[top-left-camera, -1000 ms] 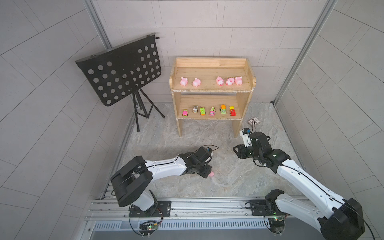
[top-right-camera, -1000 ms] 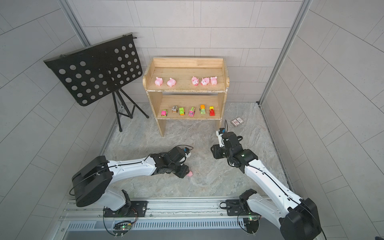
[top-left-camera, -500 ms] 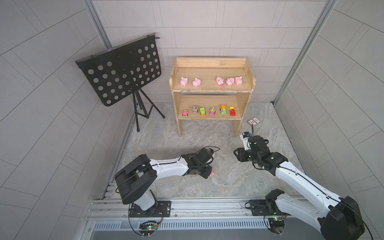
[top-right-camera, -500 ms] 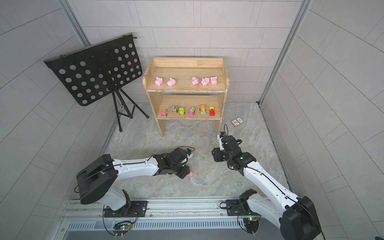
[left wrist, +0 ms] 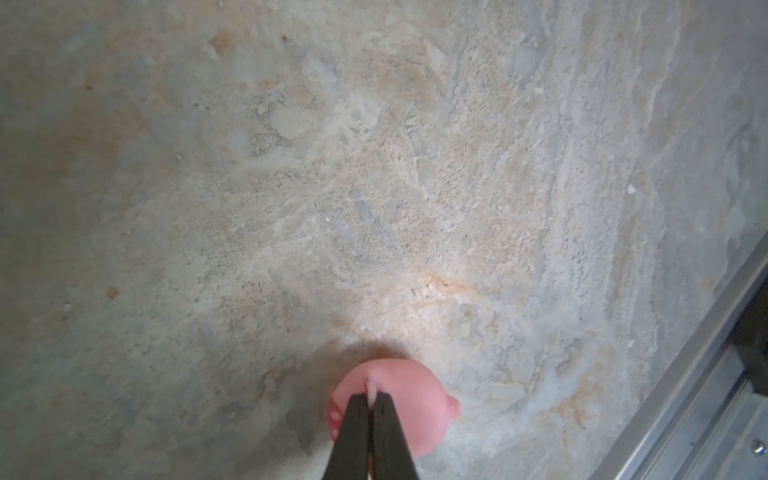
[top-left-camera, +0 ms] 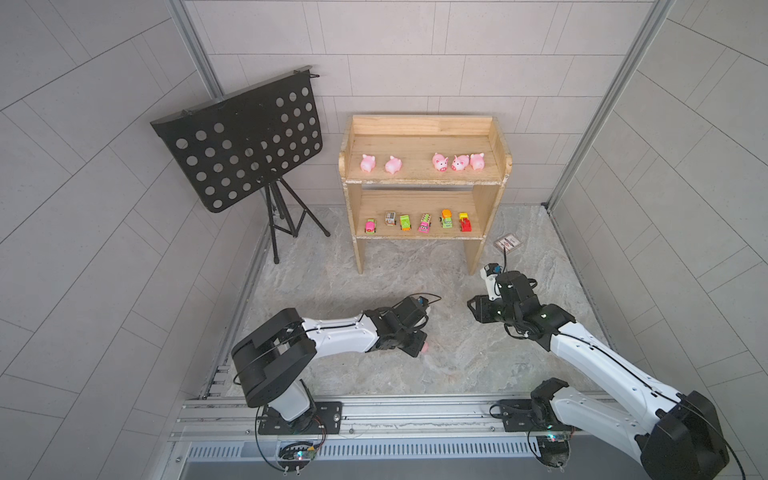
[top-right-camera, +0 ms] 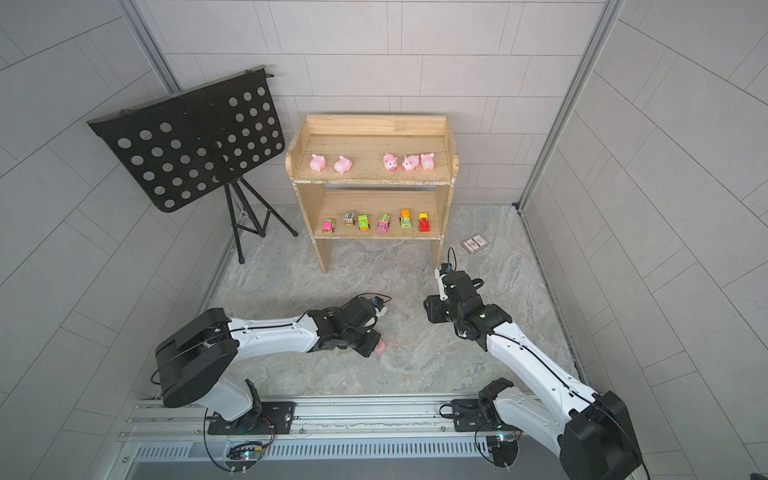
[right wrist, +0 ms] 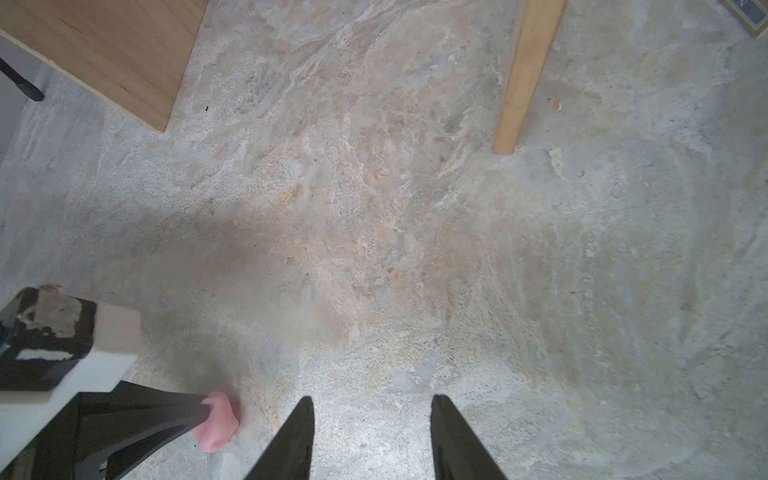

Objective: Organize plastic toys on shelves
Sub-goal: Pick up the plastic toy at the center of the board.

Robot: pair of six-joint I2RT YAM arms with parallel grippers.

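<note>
Pale tiled walls point(top-left-camera: 415, 50) close the cell on three sides. The floor point(top-left-camera: 374, 282) is a flat, matt, stone-patterned sheet, probably grippy enough that a dropped toy would not skid far.

A black perforated stand point(top-left-camera: 241, 141) is beside the shelf point(top-left-camera: 422, 124), which is at the back wall. A packet point(top-left-camera: 508, 242) lies on the floor near the shelf leg on the side away from the stand. Five pigs point(top-left-camera: 440, 161) stand on the shelf's rimmed top board and six cars point(top-left-camera: 424, 222) line the lower one.

Both arms reach low in front of the shelf. The right gripper point(right wrist: 374, 399) hangs over bare floor with its fingers apart and nothing between them. The left gripper point(left wrist: 371, 399) is farther out from the shelf, with its fingers drawn almost together.

They pinch a thin raised fold on top of the last pig point(left wrist: 407, 411), which sits on the floor well out in front of the shelf. I cannot tell whether that fold is an ear or squeezed skin.

The pig looks light, hollow and glossy, and soft enough to give under the tips. A nip this narrow could let the round body swing or slide free. A grip across the flanks at the widest part would likely be surer.
</note>
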